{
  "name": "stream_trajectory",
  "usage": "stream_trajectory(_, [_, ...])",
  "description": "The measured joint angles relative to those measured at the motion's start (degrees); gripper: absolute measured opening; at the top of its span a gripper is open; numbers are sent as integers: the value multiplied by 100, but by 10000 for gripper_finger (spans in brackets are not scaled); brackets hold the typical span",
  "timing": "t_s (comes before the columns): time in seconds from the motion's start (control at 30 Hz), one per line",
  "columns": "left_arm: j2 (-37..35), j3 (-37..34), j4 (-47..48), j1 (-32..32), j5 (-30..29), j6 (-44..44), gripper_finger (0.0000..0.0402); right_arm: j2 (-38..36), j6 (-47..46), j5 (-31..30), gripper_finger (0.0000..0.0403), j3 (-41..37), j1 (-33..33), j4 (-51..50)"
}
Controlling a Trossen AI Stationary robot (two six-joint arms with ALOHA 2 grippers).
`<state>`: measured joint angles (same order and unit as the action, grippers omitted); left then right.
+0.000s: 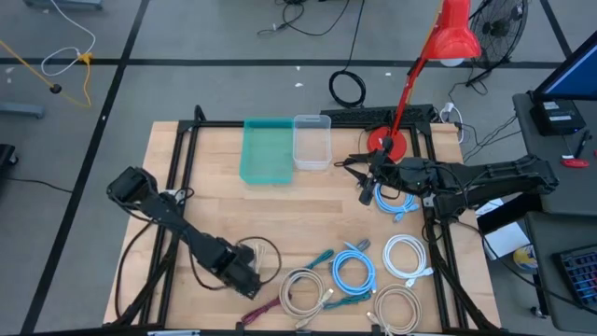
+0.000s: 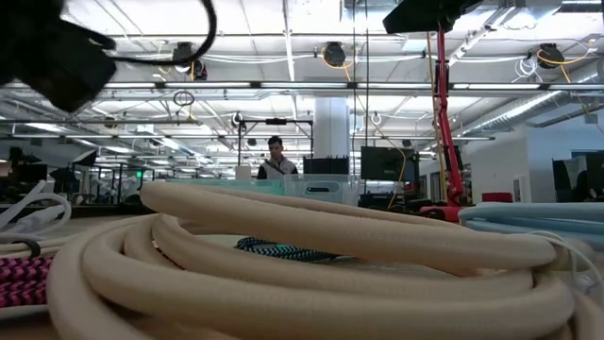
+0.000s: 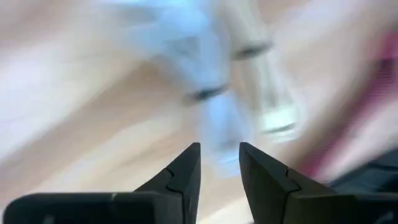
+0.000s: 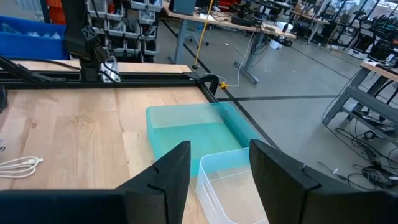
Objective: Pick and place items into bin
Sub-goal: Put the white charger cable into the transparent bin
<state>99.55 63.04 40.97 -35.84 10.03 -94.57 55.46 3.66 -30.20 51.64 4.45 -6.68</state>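
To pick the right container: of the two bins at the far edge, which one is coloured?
The teal bin, on the left of the pair. The clear bin touching its right side is colourless and smaller.

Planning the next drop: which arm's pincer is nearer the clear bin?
Right. The right pincer sits just beside the clear bin, toward the lamp side. The left pincer is far across the table, near the front edge among the cables.
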Motion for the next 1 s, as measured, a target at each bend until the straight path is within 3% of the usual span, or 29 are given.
stream_trajectory(0.1, [79,728,1116,-18,-321,202,113,0,0,-2,155,0,0,17])
stream_trajectory(0.27, [415,1606,1167,-72,-942,347,113,0,0,-2,155,0,0,55])
stream_trajectory(0.57, [1380,1675,1316,-91,619,505,118,2,-46,-2,155,-144,0,215])
stream_trajectory(0.7, [1492,1675,1297,-2,572,727,148,0,-44,-2,155,-144,0,232])
stream_trajectory(1.0, [1020,1688,1727,57,-187,426,247,0,7,-4,155,-144,0,369])
